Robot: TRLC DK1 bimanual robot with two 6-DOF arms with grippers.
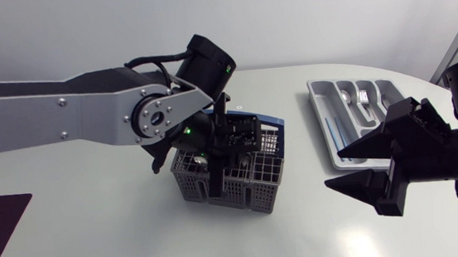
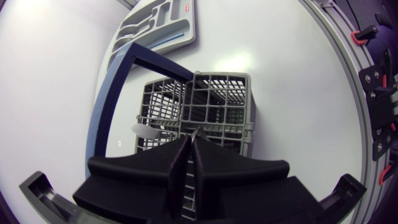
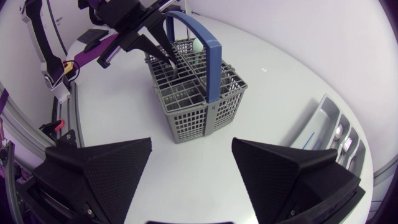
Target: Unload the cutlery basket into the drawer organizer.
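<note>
Task judged partly done: some cutlery [image 1: 363,96] is lodged in the drawer organizer [image 1: 322,124], well beyond the left pincer [image 2: 191,138]. That pincer is lowered into the cutlery basket [image 2: 239,99], its fingers pressed almost together on a thin metal piece [image 2: 198,131]. A pale spoon [image 2: 146,130] beside it remains to be unloaded. The blue handle [image 3: 208,56] arching alongside may obstruct lifting. The right pincer [image 1: 334,169] is held wide open and empty, between basket and organizer.
</note>
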